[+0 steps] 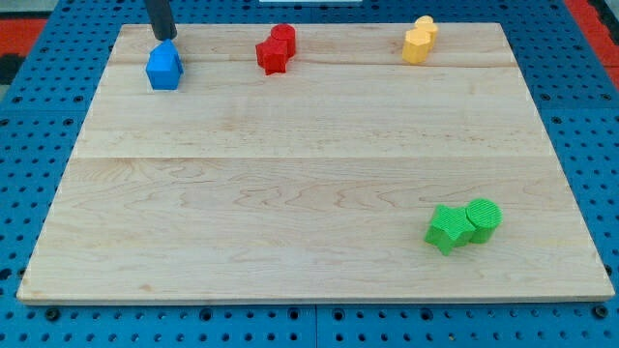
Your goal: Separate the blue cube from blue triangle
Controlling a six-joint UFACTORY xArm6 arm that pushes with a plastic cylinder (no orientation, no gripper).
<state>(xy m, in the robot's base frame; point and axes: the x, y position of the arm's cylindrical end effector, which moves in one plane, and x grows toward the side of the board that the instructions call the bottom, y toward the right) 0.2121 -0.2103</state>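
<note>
Far left, near the board's (290, 164) top edge: my tip (164, 37), a bare rod end with no jaws to spread or press. Just below it, apparently touching: a blue block cluster (164, 67), cube and triangle indistinguishable. Right of the tip: red blocks (276, 49), then yellow blocks (419, 42). Well below, far right: green blocks (463, 225).

Rod (160, 14) cut off by the view's top edge, my tip (164, 38) just above the blue blocks (164, 67), these two pressed together so cube and triangle hard to tell apart, blue pegboard (39, 116) cut by all edges
</note>
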